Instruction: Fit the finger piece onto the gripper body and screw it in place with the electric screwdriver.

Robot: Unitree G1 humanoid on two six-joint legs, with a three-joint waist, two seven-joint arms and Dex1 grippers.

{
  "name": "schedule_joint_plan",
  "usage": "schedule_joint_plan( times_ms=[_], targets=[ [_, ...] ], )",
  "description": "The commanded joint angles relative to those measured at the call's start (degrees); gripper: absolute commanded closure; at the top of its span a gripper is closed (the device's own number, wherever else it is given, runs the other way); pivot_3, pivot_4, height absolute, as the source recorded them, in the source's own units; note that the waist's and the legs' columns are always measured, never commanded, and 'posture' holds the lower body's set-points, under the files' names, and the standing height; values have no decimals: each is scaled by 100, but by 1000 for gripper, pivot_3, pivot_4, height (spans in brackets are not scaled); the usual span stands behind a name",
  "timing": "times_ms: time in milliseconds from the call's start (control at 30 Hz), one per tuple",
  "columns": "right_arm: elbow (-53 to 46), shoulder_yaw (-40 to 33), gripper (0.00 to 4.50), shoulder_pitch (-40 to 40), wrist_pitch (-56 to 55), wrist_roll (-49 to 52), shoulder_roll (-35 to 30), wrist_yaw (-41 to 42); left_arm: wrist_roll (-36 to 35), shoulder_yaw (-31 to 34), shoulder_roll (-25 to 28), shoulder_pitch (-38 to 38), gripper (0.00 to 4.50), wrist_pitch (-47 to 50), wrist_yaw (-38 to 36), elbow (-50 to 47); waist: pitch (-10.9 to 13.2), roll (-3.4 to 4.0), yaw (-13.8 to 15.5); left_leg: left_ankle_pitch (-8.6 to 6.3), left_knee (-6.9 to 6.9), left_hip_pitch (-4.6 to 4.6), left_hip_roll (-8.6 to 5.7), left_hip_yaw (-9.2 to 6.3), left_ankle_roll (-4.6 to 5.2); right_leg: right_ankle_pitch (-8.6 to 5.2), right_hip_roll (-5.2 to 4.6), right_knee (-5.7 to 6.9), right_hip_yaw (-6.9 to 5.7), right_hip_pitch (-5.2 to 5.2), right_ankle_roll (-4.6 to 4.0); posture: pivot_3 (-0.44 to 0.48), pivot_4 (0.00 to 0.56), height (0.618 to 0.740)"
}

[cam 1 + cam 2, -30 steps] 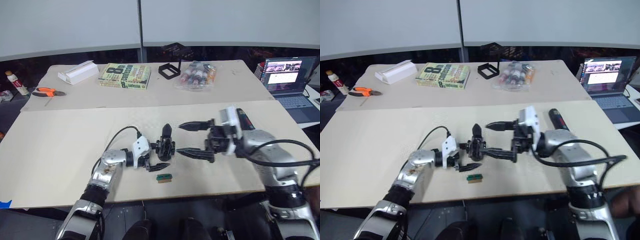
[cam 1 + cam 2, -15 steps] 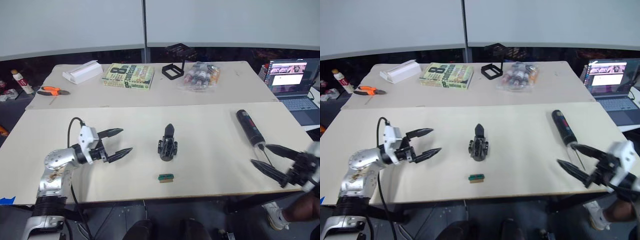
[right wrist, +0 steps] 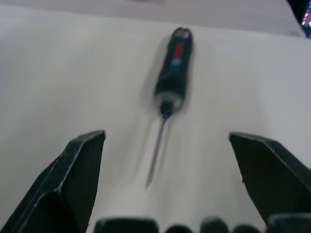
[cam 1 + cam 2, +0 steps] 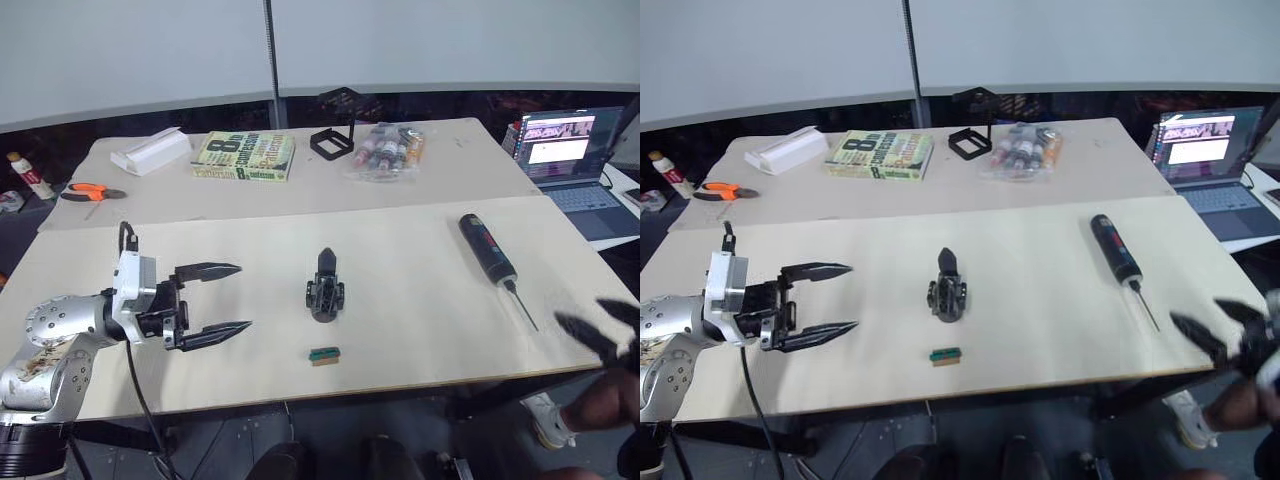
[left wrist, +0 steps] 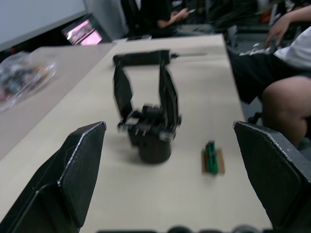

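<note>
Lying nearest the right end effector, the electric screwdriver points bit-first at 5 o'clock toward it.
Both end effectors gape wide, empty; the left end effector faces the gripper body at 3 o'clock on the desk.

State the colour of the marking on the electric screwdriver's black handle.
Red, a small patch on the electric screwdriver near the end away from the bit; it shows best in the right wrist view.

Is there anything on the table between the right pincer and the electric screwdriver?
Nothing visible. The right pincer, open, sits at the table's near right edge, and the right wrist view looks straight along bare tabletop to the electric screwdriver, whose bit points back toward the pincer. The gripper body stands well off toward the table's middle.
</note>
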Motion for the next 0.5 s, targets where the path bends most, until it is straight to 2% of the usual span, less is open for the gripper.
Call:
schedule_joint_plan(
  times_ms=[33, 133, 233, 367, 500],
  targets=[
    [1066, 1279, 0, -1581, 450, -570, -435, -37, -282, 31, -67, -384, 45, 271, 393, -390, 7, -13, 4, 20, -7, -1, 3, -2, 13, 1, 1, -4, -4, -1, -2, 0, 150, 740],
    [2300, 2184, 0, -2962, 166, -1189, -311, 51, -287, -59, -145, -540, 45, 350, 524, -504, 8, -13, 37, 44, -24, -5, 11, -12, -24, 4, 10, -22, -15, 0, -8, 0, 150, 740],
    [3460, 2837, 0, -4010, 75, -1642, -75, 150, -327, -130, -178, -597, 45, 448, 589, -601, 8, -13, 33, 50, -25, -25, 9, -10, -17, 4, 9, -29, -13, -15, -7, 0, 150, 740],
    [4823, 3301, 0, -4855, -609, -2167, 330, 180, -330, -80, -159, -516, 45, 501, 668, -722, 8, -13, 38, 50, -15, -89, -3, -8, -12, 7, 2, -28, -9, -75, -4, 0, 150, 740],
    [5590, 3469, 0, -5208, -952, -2400, 588, 316, -365, -40, -132, -417, 45, 549, 718, -808, 8, -12, 33, 50, -15, -107, -4, -9, -13, 8, 2, -26, -11, -96, -3, 0, 150, 740]
  ],
)
